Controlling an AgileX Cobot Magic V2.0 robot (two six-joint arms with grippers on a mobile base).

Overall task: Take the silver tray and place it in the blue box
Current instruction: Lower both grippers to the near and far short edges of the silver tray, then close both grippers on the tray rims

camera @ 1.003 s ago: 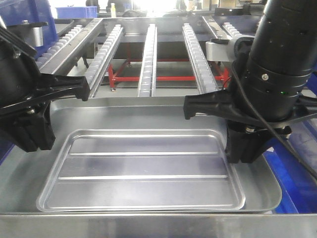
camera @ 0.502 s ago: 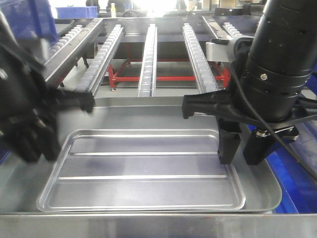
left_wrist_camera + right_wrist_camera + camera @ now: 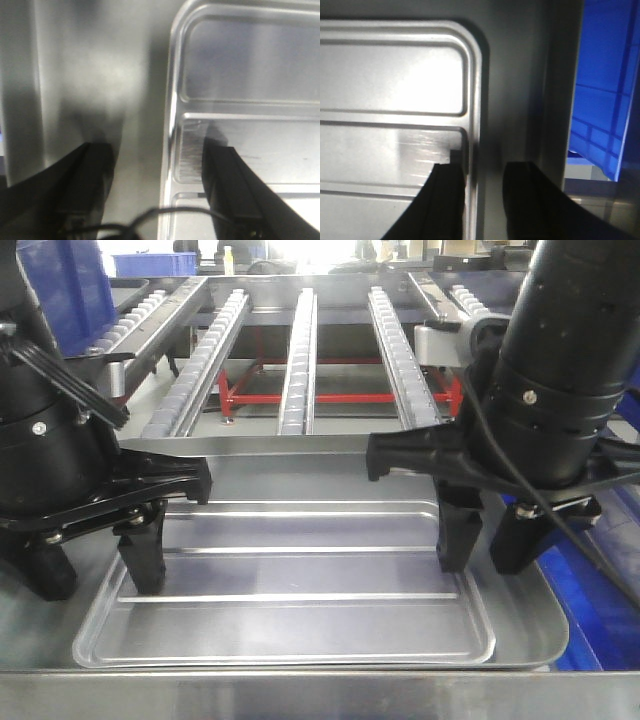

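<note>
The front view looks from low and near, over the shallow rectangular silver metal tray (image 3: 290, 590), toward the grey roller rails (image 3: 300, 350) in the upper part of the frame. The left wrist view looks straight down, very close, with the left gripper (image 3: 155, 150) at its bottom edge. The right wrist view looks down equally close past the right gripper (image 3: 485, 170), with the bright blue plastic crate (image 3: 605, 100) at its right edge. All three views share the tray; each wrist view shows one opposite short end of it.

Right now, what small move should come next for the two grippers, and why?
Probably close both: the left gripper and the right gripper stand open, each straddling one side rim of the silver tray, so nothing holds it yet.
</note>
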